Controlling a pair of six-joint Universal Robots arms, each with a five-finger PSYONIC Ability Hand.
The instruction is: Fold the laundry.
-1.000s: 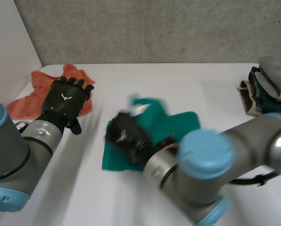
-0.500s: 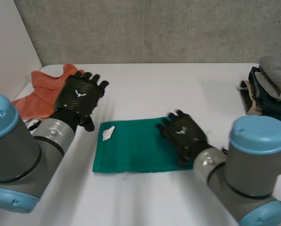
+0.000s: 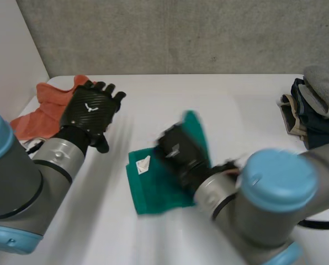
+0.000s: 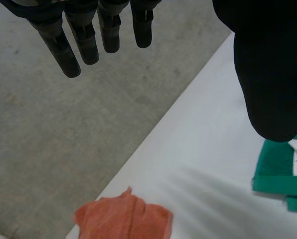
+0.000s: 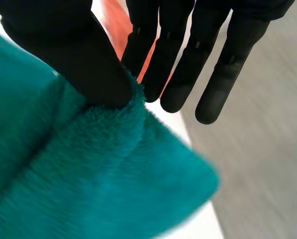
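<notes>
A green towel [image 3: 153, 190] with a white label [image 3: 143, 164] lies in the middle of the table, partly doubled over. My right hand [image 3: 178, 150] holds its right edge raised above the rest of the towel. In the right wrist view the thumb [image 5: 83, 69] pinches the green towel [image 5: 88, 174] against the straight fingers. My left hand [image 3: 90, 110] hovers open to the left of the towel, fingers spread, touching nothing. The left wrist view shows those straight fingers [image 4: 88, 40] above the table, with a corner of the green towel [image 4: 280, 169] beyond the thumb.
A crumpled orange cloth [image 3: 40, 107] lies at the back left corner, just beyond my left hand; it appears again as the orange cloth [image 4: 123, 216] near the table's edge. A pile of folded clothes [image 3: 316, 105] sits at the right edge. A grey wall backs the table.
Half a second ago the towel lay flat with my right hand flat on its right end. That hand has since pinched that edge and carried it up and leftward. The left hand has hardly moved.
</notes>
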